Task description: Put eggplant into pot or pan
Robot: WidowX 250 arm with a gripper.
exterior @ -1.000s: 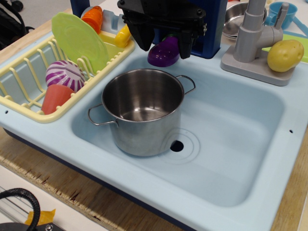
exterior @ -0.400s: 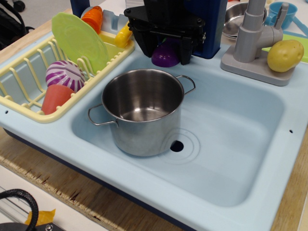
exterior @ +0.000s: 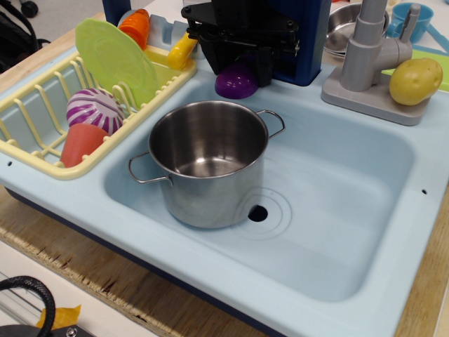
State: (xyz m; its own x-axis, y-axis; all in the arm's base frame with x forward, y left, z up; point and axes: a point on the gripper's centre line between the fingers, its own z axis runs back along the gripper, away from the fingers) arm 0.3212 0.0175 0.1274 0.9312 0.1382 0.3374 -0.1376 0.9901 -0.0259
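The black gripper (exterior: 242, 67) is closed around the eggplant (exterior: 236, 83), a glossy purple toy with its stem hidden, held behind the empty, shiny steel pot (exterior: 208, 162).

Black hand (exterior: 238, 67) pointing down, fingers closed

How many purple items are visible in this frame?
2: the eggplant under the tool behind the pot, and a striped ball in the yellow rack. Others may be hidden.
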